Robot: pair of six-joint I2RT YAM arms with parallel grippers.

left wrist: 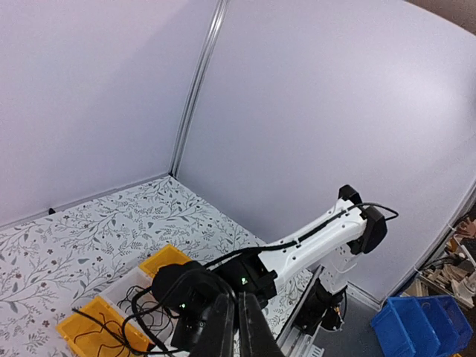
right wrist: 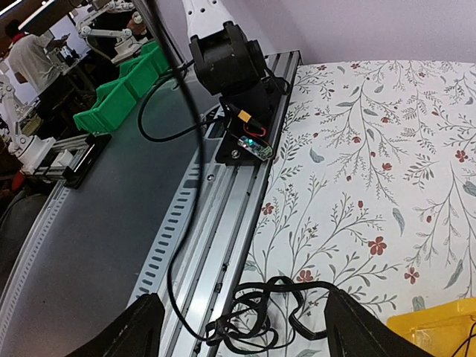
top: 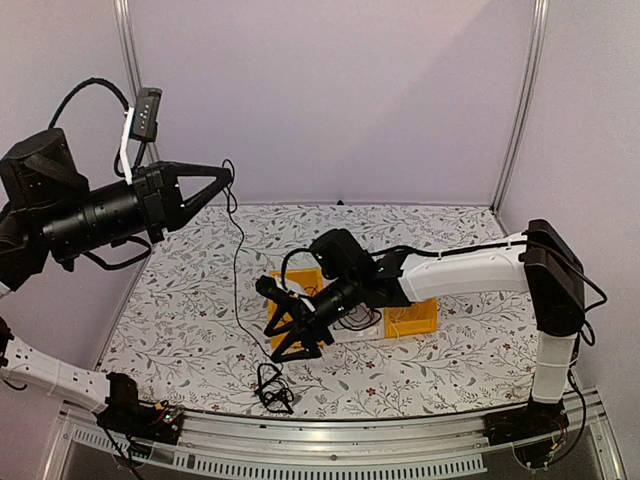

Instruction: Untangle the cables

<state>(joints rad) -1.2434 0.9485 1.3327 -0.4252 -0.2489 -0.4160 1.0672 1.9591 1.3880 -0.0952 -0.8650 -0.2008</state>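
- Hanging from the pinched-shut left gripper (top: 226, 176), the black cable (top: 236, 270) drops far below it to the table (top: 450, 360).
- Right gripper (top: 292, 345) spread wide, empty, just above the coil (right wrist: 260, 312).
- Risk: lifting higher may cinch that coil into a knot.

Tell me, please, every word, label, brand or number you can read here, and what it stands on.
No text is readable in any view.
The small circuit board by the arm base: markings, if any, too small to read.
The yellow trays, flowered tablecloth and green bins: no text visible.
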